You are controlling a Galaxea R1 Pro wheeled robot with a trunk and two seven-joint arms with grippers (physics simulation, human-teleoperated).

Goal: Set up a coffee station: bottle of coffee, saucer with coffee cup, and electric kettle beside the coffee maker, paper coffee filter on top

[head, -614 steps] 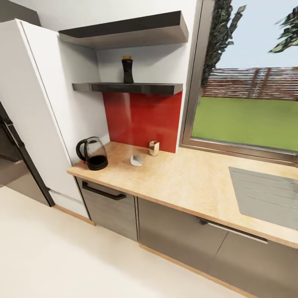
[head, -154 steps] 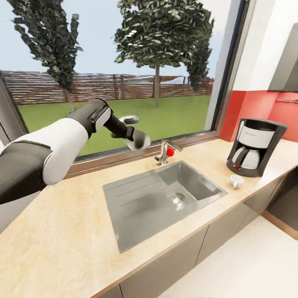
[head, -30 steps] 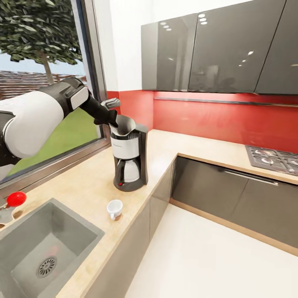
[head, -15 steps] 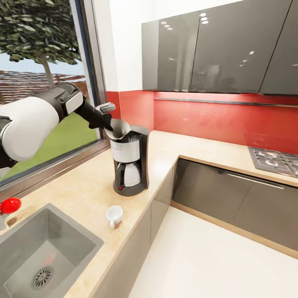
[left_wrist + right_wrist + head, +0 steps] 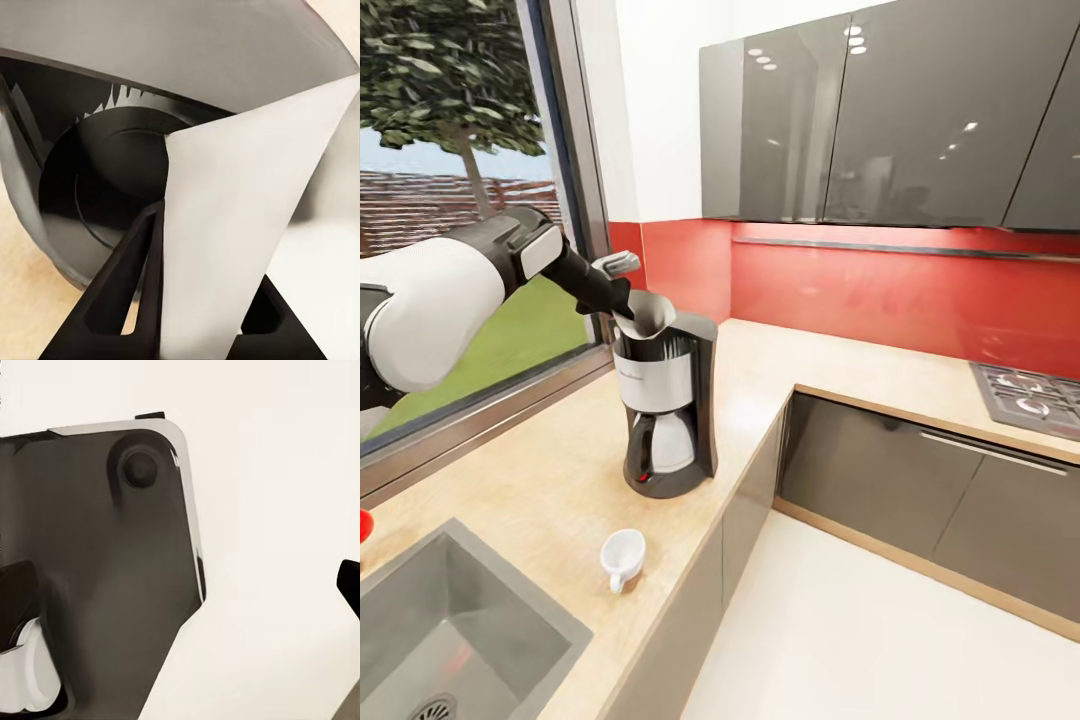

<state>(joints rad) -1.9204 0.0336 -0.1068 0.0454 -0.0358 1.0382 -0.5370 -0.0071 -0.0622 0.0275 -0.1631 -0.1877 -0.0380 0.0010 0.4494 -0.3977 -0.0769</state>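
Cup (image 5: 623, 556) lies near on the countertop (image 5: 550, 470), at 7 o'clock from the coffee maker (image 5: 663, 415); no saucer under it.

Left gripper (image 5: 628, 306) pinches the paper filter (image 5: 649, 312) over the maker's open top. In the left wrist view the filter (image 5: 240, 247) sits clamped between dark fingers (image 5: 124, 289), above the black basket (image 5: 112, 184).

Filter judged featherlight, limp, easily creased; hold it at the rim edge, lightly.

Right gripper: a dark fingertip (image 5: 349, 585) at the frame edge, cut off; state cannot be told.

Whether the filter touches the basket is unclear.
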